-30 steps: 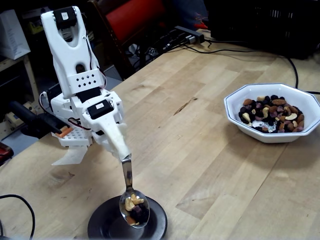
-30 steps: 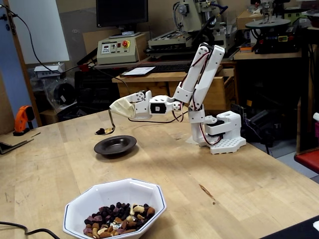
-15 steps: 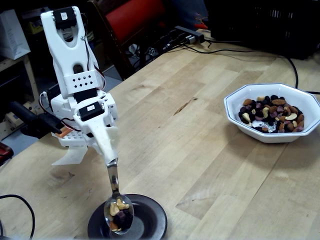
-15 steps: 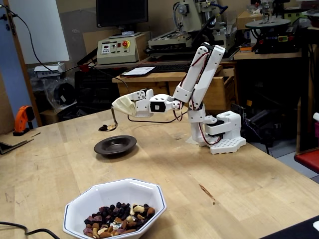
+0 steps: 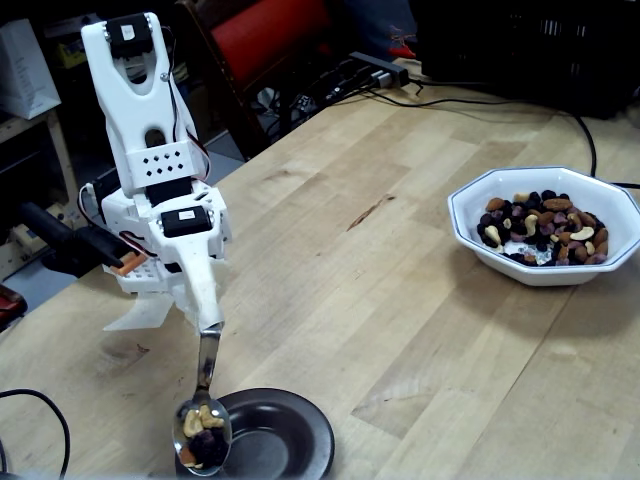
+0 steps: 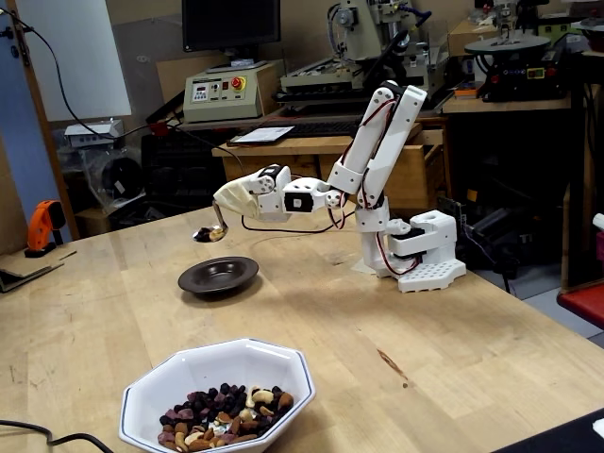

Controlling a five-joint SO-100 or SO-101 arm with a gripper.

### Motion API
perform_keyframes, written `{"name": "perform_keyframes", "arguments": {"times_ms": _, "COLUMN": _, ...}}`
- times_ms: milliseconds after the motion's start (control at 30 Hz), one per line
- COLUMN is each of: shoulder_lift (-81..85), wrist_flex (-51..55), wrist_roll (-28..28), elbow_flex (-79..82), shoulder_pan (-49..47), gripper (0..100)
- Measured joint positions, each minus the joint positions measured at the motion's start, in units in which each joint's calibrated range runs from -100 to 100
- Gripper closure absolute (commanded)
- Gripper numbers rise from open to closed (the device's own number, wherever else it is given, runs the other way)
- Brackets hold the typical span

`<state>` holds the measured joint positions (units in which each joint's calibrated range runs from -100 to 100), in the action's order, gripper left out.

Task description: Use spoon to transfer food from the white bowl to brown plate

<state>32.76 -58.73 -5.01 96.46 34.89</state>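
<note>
My gripper (image 5: 205, 318) is shut on the handle of the silver spoon (image 5: 204, 420). The spoon's bowl holds a load of food (image 5: 203, 432), cashews and dark pieces, and hangs over the left rim of the dark brown plate (image 5: 275, 440). In the other fixed view the gripper (image 6: 225, 209) holds the spoon (image 6: 208, 233) above the plate (image 6: 219, 276), clear of it. The plate looks empty. The white eight-sided bowl (image 5: 470, 230) at the right holds a heap of nuts and raisins (image 5: 545, 228); it shows near the front in the other fixed view (image 6: 151, 392).
The arm's white base (image 6: 420, 255) stands on the wooden table (image 5: 400, 330). Black cables (image 5: 470, 100) run along the table's far edge. A black cable (image 5: 45, 420) loops at the near left corner. An orange clamp sits at the table's edge.
</note>
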Motion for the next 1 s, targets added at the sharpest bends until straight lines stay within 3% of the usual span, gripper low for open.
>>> {"name": "perform_keyframes", "arguments": {"times_ms": 433, "shoulder_lift": 0.0, "wrist_flex": 0.0, "wrist_roll": -7.2, "elbow_flex": 0.0, "shoulder_pan": -0.2, "gripper": 96}}
{"name": "perform_keyframes", "arguments": {"times_ms": 700, "shoulder_lift": 0.0, "wrist_flex": 0.0, "wrist_roll": -12.1, "elbow_flex": 0.0, "shoulder_pan": -6.7, "gripper": 96}}
{"name": "perform_keyframes", "arguments": {"times_ms": 1000, "shoulder_lift": 0.0, "wrist_flex": 0.0, "wrist_roll": -13.1, "elbow_flex": 0.0, "shoulder_pan": -11.2, "gripper": 96}}
